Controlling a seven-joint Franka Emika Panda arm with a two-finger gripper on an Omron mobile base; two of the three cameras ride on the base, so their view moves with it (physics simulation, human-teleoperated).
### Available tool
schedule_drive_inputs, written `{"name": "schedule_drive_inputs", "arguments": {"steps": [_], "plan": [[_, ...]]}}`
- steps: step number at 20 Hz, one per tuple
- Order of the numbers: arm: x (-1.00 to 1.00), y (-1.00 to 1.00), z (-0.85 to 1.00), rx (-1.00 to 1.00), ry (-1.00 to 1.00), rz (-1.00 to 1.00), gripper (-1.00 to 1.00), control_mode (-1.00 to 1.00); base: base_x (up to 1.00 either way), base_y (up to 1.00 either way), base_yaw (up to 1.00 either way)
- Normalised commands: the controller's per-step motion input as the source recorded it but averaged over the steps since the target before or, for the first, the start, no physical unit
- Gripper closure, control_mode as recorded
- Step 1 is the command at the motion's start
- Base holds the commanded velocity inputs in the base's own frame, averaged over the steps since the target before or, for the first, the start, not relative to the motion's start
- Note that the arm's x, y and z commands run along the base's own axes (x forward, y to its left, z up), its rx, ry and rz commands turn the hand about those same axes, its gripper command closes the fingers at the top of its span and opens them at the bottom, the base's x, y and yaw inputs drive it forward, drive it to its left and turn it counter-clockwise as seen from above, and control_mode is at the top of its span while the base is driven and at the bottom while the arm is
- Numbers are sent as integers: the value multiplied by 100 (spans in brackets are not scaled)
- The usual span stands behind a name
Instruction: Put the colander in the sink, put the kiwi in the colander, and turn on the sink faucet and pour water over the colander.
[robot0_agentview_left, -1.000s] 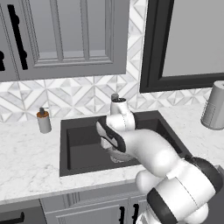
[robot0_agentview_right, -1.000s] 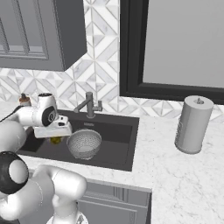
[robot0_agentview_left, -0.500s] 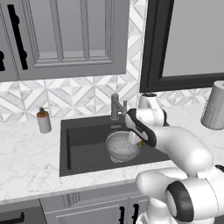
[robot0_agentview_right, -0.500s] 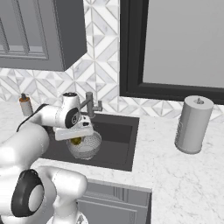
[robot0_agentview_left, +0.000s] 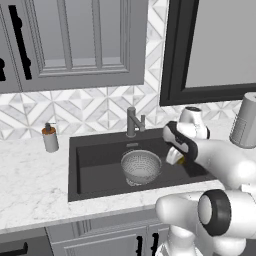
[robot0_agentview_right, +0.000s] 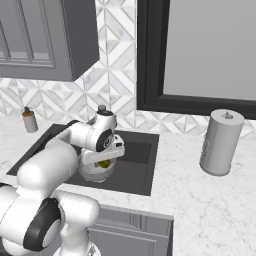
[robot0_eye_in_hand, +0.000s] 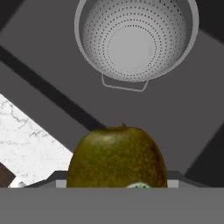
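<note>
We are looking down on the sink (robot0_agentview_left: 95, 170), a dark rectangular basin whose long axis is running left to right along the white marble counter (robot0_agentview_left: 30, 195). The sink faucet (robot0_agentview_left: 133, 121) is standing at the basin's back edge, its spout angling forward over the basin. The colander (robot0_agentview_left: 141, 167) is sitting upright on the basin floor, mouth opening upward, roughly below the faucet; in the hand view (robot0_eye_in_hand: 135, 39) its small wire handle is pointing toward the camera. The gripper (robot0_agentview_left: 179, 159) is hanging over the right part of the basin, beside the colander and above it. We are seeing the kiwi (robot0_eye_in_hand: 116, 157) sitting between the fingers, close under the hand camera, stem nub upward in that view; its long axis we cannot tell. The fingers are closing on it, so the gap is no wider than the fruit. From the right base view the kiwi (robot0_agentview_right: 104, 163) is showing as a small green spot under the hand.
</note>
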Motion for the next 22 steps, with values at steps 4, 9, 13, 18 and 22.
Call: {"name": "schedule_drive_inputs", "arguments": {"steps": [4,9,13,18,22], "plan": [[36,-20,0,10,0,7,100,-100,0,0,0],[41,0,0,8,0,5,100,-100,0,0,0],[40,0,-7,7,0,5,100,-100,0,0,0],[31,9,-17,3,0,2,100,-100,0,0,0],[24,15,-33,0,0,2,100,-100,0,0,0]]}}
